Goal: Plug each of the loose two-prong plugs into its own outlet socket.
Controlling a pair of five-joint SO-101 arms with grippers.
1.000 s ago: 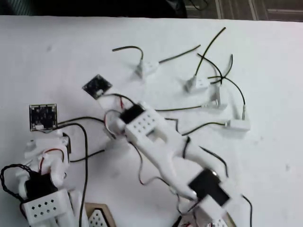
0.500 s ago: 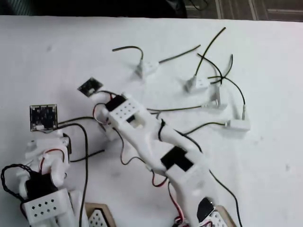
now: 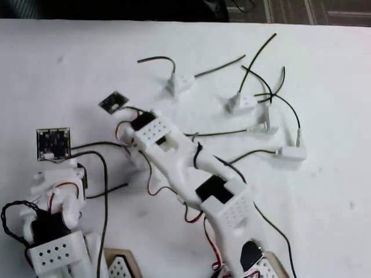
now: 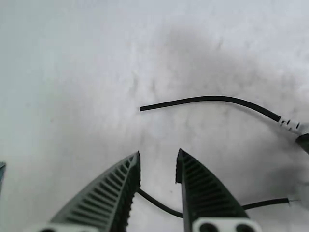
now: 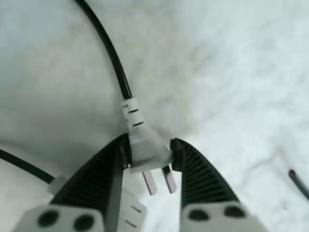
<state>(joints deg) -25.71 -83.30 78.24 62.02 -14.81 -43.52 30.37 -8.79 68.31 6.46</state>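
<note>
My right gripper (image 5: 149,142) is shut on a white two-prong plug (image 5: 144,145). Its flat prongs (image 5: 159,181) stick out between the fingers, and its black cord (image 5: 108,53) runs away over the white table. In the high view my right arm (image 3: 174,156) stretches from the front right toward the table's middle left, hiding its fingers. My left gripper (image 4: 157,159) hangs just above the table, slightly open with nothing between its fingers. A loose black wire end (image 4: 142,108) lies beyond it. Several white plug and socket pieces (image 3: 179,84) (image 3: 240,103) (image 3: 290,152) with black cords lie at the back right.
My left arm (image 3: 55,197) sits folded at the front left, its black camera board (image 3: 53,143) facing up. Black cords (image 3: 104,174) loop across the table between the two arms. More wires (image 3: 264,55) tangle near the pieces at the back right.
My right arm has swung left and stretched out lower over the table, carrying its wrist toward the middle left. The left arm has not moved.
</note>
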